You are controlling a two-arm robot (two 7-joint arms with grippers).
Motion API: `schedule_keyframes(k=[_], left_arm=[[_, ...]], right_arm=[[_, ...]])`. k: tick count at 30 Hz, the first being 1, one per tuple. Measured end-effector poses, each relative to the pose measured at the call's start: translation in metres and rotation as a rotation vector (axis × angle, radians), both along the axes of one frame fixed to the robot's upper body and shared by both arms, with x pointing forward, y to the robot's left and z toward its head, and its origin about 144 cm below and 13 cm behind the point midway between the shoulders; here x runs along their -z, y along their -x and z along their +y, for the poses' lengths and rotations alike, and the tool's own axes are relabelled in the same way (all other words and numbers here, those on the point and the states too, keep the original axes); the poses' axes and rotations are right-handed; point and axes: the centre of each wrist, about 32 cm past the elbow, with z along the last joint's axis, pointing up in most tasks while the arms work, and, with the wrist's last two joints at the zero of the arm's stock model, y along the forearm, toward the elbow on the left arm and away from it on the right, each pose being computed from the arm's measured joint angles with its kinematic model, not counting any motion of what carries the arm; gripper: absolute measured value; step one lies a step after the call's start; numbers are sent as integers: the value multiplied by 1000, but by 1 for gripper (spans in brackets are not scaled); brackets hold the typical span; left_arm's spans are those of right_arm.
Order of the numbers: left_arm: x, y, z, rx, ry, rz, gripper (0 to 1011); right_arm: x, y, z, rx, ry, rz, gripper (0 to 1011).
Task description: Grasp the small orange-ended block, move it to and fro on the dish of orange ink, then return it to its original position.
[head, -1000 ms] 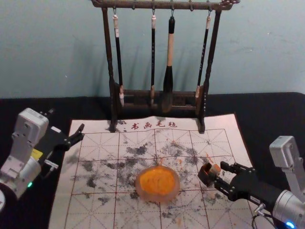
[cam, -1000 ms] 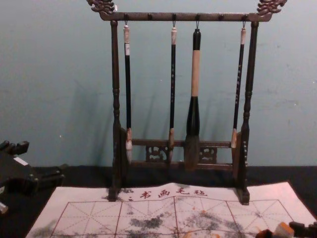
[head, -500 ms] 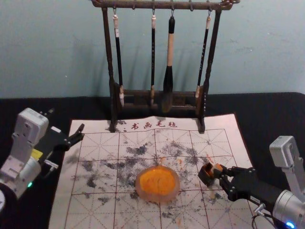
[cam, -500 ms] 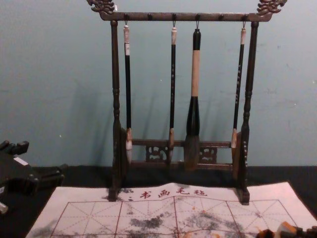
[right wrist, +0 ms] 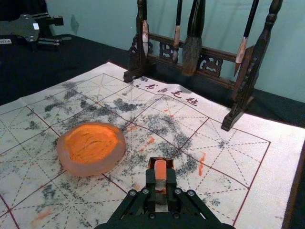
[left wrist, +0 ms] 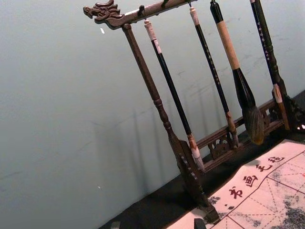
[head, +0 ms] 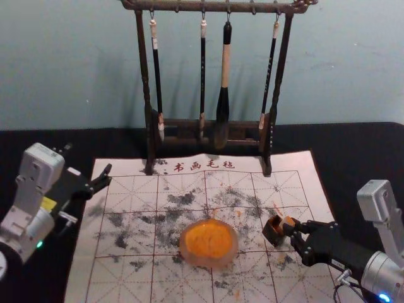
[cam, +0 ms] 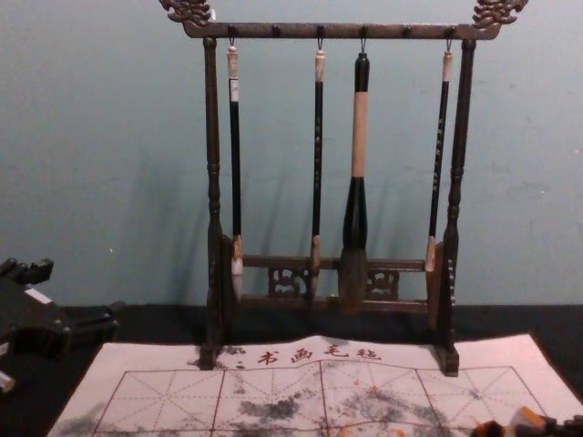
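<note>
In the head view, a hand can pass over the mat (head: 120, 278) at lower left, beside the dish (head: 209, 242). Between dish and box (head: 272, 236) the gap is narrow. The rack (head: 214, 6) blocks upper centre; the right gripper (head: 295, 230), lower right.

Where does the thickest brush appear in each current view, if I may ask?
Head view: brush, just right of upper centre.
Chest view: just right of centre.
Left wrist view: between two thinner brushes.
Right wrist view: likewise between thinner brushes.
Shared landmark: the dark rack.
</note>
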Motion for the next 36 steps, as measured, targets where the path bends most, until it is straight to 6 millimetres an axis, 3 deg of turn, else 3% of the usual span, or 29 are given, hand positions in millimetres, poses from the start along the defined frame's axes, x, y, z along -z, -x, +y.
schedule_keyframes(k=[24, 36], left_arm=[[0, 0, 0, 0, 0, 0, 1001], [0, 0, 0, 0, 0, 0, 1001]], right_arm=[[-7, -1, 0, 13, -5, -33, 95], [-29, 0, -3, 4, -27, -85, 96]])
